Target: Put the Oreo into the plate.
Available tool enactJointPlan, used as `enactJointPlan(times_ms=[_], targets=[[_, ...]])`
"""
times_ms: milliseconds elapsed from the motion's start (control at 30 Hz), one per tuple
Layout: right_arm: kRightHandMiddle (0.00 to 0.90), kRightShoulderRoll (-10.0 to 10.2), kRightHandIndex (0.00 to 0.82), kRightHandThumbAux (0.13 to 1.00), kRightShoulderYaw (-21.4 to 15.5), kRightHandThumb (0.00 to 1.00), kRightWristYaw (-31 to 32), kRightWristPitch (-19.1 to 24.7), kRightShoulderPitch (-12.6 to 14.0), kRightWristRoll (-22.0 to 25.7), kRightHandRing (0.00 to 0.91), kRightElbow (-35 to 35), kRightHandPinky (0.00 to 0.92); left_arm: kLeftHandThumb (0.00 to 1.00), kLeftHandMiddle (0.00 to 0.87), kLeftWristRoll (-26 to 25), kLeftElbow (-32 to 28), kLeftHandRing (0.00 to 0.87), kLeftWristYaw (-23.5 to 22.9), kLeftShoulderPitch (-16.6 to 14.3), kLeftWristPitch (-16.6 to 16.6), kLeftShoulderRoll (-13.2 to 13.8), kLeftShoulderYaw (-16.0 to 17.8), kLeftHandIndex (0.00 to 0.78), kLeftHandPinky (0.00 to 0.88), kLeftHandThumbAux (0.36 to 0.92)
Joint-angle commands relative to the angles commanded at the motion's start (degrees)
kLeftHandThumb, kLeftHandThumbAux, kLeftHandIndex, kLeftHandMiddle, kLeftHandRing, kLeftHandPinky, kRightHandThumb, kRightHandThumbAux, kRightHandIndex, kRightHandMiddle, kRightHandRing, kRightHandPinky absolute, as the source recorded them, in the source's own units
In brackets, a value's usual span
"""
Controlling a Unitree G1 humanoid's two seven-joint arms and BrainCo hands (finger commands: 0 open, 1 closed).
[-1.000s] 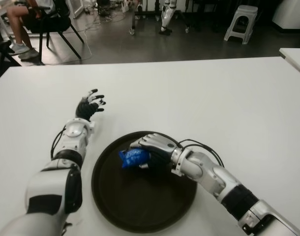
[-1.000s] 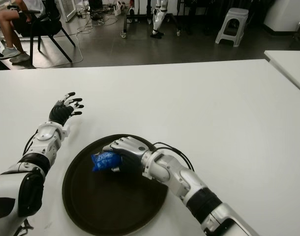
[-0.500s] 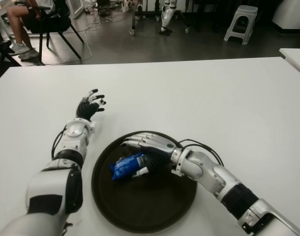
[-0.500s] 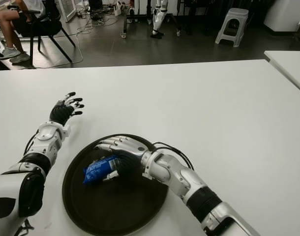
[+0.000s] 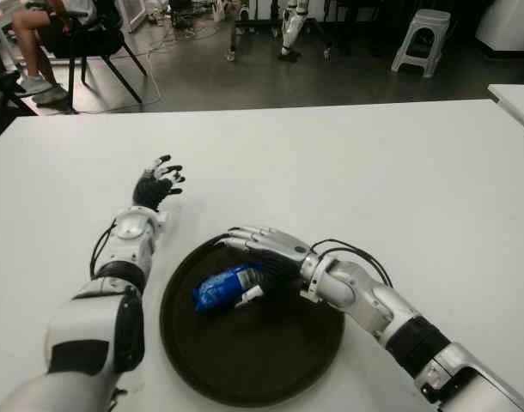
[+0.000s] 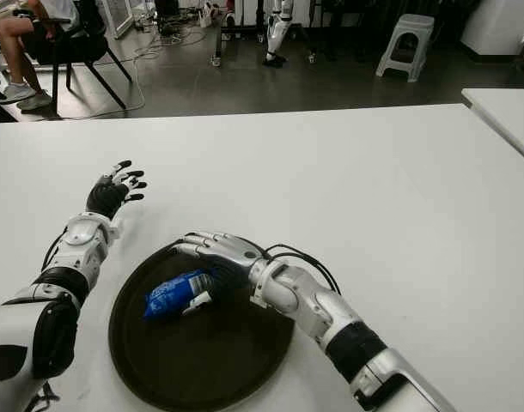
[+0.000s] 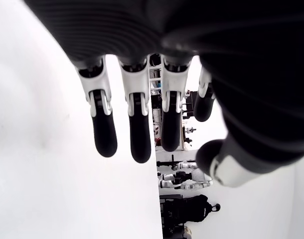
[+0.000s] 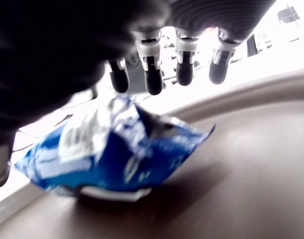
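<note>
On the white table sits a dark round plate, the right hand above its far rim with fingers spread and empty, the blue Oreo pack lying in the plate under them, the left hand open beyond the plate's left.

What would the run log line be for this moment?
right hand: open over plate | Oreo: lying in plate, released | left hand: open, idle, left of plate | table

Eye views evenly bright; soft shadows | wrist views backlit; blurred; glaring white
</note>
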Motion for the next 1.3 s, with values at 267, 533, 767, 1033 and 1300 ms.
enactJointPlan(times_ms=[267, 533, 767, 1033, 1300], targets=[[0.0, -0.96, 0.0, 0.411, -0.99, 0.0, -1.61, -0.67, -2.09, 0.45, 0.0, 2.43, 0.0, 0.178, 0.259, 0.04, 0.09, 0.285, 0.26, -0.07, 0.13, 0.01, 0.05, 0.145, 0.324, 0.673], [0.0, -6.07, 0.0, 0.367, -6.45, 0.0, 5.03, -2.51, -4.58, 7.0, 0.0, -1.23, 0.0, 0.162, 0.257, 0.64, 0.23, 0.28, 0.82, -0.15, 0.42, 0.2, -0.53, 0.135, 0.317, 0.678], [0.0, -10.21, 0.0, 0.336, -11.41, 0.0, 4.01, -4.89, -4.09, 9.13, 0.0, -5.49, 0.0, 0.16, 0.257, 0.65, 0.31, 0.28, 0.53, -0.26, 0.7, 0.38, -0.54, 0.135, 0.322, 0.679], [0.0, -11.01, 0.0, 0.337, -16.27, 0.002, -0.98, -5.21, -2.07, 9.32, 0.0, -10.72, 0.0, 0.164, 0.265, 0.47, 0.26, 0.283, 0.29, -0.14, 0.18, 0.35, -0.28, 0.15, 0.326, 0.677], [0.0, -11.99, 0.0, 0.328, -18.86, 0.011, -5.91, -6.21, -3.23, 8.17, 0.0, -9.69, 0.0, 0.172, 0.264, 0.47, 0.28, 0.286, -0.01, -0.15, 0.35, 0.39, -0.27, 0.149, 0.327, 0.652]])
